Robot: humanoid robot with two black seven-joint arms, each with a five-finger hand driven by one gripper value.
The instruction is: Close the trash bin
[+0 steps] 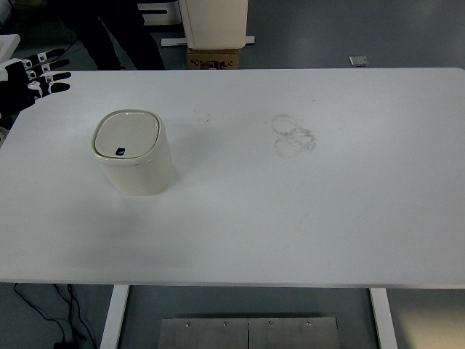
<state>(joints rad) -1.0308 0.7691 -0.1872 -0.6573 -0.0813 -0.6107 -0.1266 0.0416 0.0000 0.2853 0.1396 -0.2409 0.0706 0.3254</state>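
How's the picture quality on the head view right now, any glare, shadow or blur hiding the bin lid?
Head view: sharp and evenly lit, no glare on the trash bin; its lid reads clearly as lying flat and closed. Only a soft shadow falls on the table right of the bin. Faint ring smudges show mid-table. The left hand is cut off by the picture's left edge.

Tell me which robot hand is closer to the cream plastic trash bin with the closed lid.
Left. The left hand sits at the table's far-left corner, apart from the cream plastic trash bin; the right hand isn't in view.
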